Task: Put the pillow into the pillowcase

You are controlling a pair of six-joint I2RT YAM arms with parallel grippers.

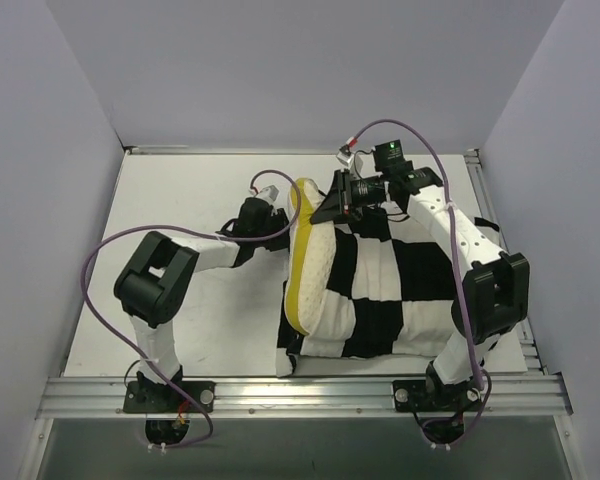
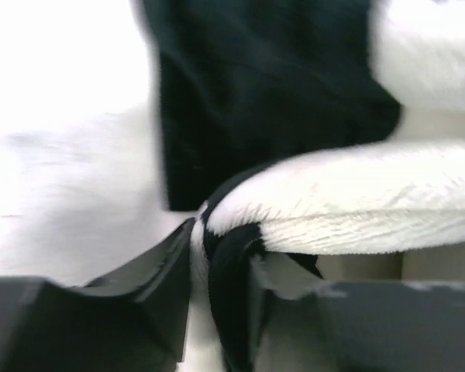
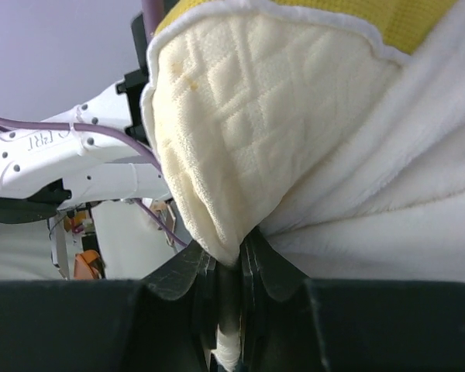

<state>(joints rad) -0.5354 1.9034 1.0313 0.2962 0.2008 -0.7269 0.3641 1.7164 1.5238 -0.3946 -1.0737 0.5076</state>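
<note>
The left gripper [image 2: 201, 234] pinches the black-and-white checkered fabric pillowcase [image 2: 256, 85]. The right gripper [image 3: 229, 267] clamps the cream quilted pillow [image 3: 240, 116] by a corner.

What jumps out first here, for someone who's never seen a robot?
The bold black-and-white checkered pillowcase on the right half of the table, with the cream pillow and its yellow edge bulging out on the left. The left gripper pinches it on a fold, the right gripper pinches the pillow's far corner.

The top view looks down from behind over the whole white table [image 1: 180, 200], and both wrist views press close to the same black-and-white checkered fabric pillowcase [image 1: 400, 290].
</note>
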